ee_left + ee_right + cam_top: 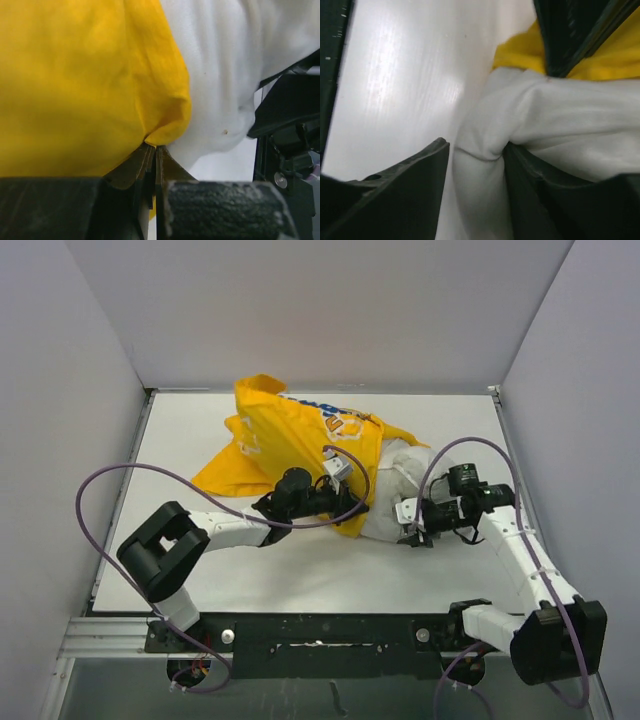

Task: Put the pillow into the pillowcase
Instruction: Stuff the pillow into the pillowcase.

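Observation:
The yellow pillowcase (pixel 285 435) lies bunched at the back middle of the table. The white pillow (pixel 395 480) sticks out of its right end, partly covered by the yellow cloth. My left gripper (pixel 350 508) is shut on the pillowcase's lower edge. In the left wrist view the pillowcase (pixel 75 85) is pinched at the left gripper's (pixel 154 147) tips, with the pillow (pixel 220 75) beside it. My right gripper (pixel 408 530) sits at the pillow's near corner. In the right wrist view the right gripper (pixel 476 145) is open around a fold of the pillow (pixel 560 115), which touches both fingers.
The white table (pixel 300 570) is enclosed by grey walls at the left, back and right. Purple cables (pixel 100 485) loop over both arms. The two grippers are close together at the pillowcase's mouth; the right arm's black body (pixel 285 130) shows in the left wrist view.

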You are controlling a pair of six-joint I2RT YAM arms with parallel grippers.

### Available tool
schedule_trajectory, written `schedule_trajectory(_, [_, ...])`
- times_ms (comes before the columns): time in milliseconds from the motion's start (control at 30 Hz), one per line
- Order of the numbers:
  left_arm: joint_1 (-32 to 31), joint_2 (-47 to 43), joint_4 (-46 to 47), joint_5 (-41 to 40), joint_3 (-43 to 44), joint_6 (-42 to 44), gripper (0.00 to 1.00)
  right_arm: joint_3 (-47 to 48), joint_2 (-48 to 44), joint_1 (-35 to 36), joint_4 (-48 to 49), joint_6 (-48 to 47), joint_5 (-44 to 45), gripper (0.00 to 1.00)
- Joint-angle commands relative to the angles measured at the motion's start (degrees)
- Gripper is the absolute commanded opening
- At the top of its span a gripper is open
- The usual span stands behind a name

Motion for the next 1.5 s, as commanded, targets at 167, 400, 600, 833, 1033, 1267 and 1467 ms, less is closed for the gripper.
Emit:
schedule_trajectory(167, [-2.12, 2.46, 18.47, -0.50, -3.51, -3.83, 0.00, 31.72, -6.76, -1.45, -36.14, 0.11, -12.98, 0.76])
schedule_trajectory(400, [-2.12, -0.66, 19.06, -0.21, -4.12, -5.10, 0.00, 38.61, -5.50, -4.19, -14.82, 26.99, 6.38, 0.98])
schedule_trajectory(600, [-2.17, -4.94, 18.82, 0.77, -8.57, -5.49, 0.00, 21.01, 0.60, -4.00, -2.76, 29.16, 20.30, 0.91])
schedule_trajectory(833, [-1.34, -23.40, -1.39, 0.66, -13.30, -8.47, 0.51, 11.62, 1.42, -2.80, -9.50, 20.12, 4.99, 0.27])
schedule_trajectory(1033, [-0.83, -39.89, -27.76, 0.32, -6.50, -11.46, 0.61, 9.99, 1.48, -5.78, -13.70, 14.70, -8.59, 0.47])
schedule_trajectory(1267, [0.36, -31.15, -49.05, -13.48, 12.35, -9.35, 0.69, 22.64, 6.51, -13.66, -28.92, 3.50, -20.98, 0.65])
schedule_trajectory(1467, [3.78, -17.82, -45.74, -15.45, 20.02, -11.32, 0.74, 24.88, 11.68, -22.37, -18.26, 17.85, -24.03, 0.68])
